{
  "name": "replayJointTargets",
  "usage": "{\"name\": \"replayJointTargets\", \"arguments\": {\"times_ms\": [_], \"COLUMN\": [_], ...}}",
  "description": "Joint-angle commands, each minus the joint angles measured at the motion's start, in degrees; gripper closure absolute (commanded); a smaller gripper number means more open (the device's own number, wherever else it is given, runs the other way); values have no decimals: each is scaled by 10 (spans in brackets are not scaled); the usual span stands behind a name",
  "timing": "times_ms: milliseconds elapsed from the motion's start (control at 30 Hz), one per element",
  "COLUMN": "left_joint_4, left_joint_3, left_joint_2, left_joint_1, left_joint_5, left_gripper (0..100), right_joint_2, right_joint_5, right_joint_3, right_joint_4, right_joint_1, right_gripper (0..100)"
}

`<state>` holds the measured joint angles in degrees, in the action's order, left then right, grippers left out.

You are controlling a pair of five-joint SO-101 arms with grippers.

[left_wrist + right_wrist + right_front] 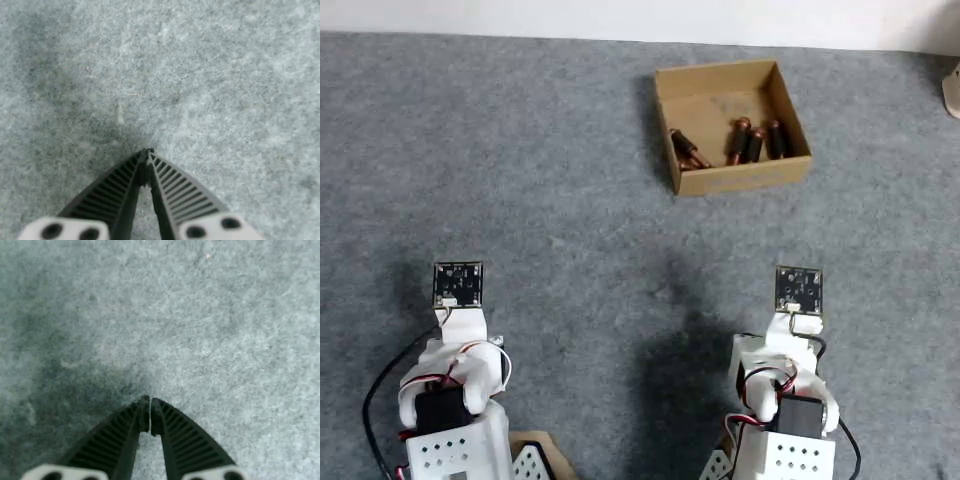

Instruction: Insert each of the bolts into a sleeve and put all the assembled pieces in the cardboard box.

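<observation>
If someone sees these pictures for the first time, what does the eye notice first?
The cardboard box stands out on the far side of the grey mat, with several copper-coloured pieces lying inside. The left gripper and right gripper are both shut, tips pointing at the mat.

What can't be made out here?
High view: pieces in the cardboard box are too small and overlapping to count, or to check bolts are seated.
High view: the box's near wall hides part of its floor.
High view: pale object cut off by the right edge.
</observation>
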<state>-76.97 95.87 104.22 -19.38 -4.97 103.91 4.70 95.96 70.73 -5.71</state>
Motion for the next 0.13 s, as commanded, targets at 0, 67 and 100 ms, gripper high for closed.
{"name": "replayJointTargets", "arguments": {"times_ms": [0,67,100], "left_joint_4": [-2,-2,-2], "left_joint_3": [13,13,13], "left_joint_2": [3,3,3], "left_joint_1": [-6,-6,-6], "left_joint_5": [-4,-4,-4], "left_gripper": [994,994,994], "right_joint_2": [3,3,3], "right_joint_5": [5,5,5], "right_joint_3": [56,56,56], "right_joint_4": [2,2,2], "right_joint_1": [-7,-7,-7], "right_gripper": [995,995,995]}}
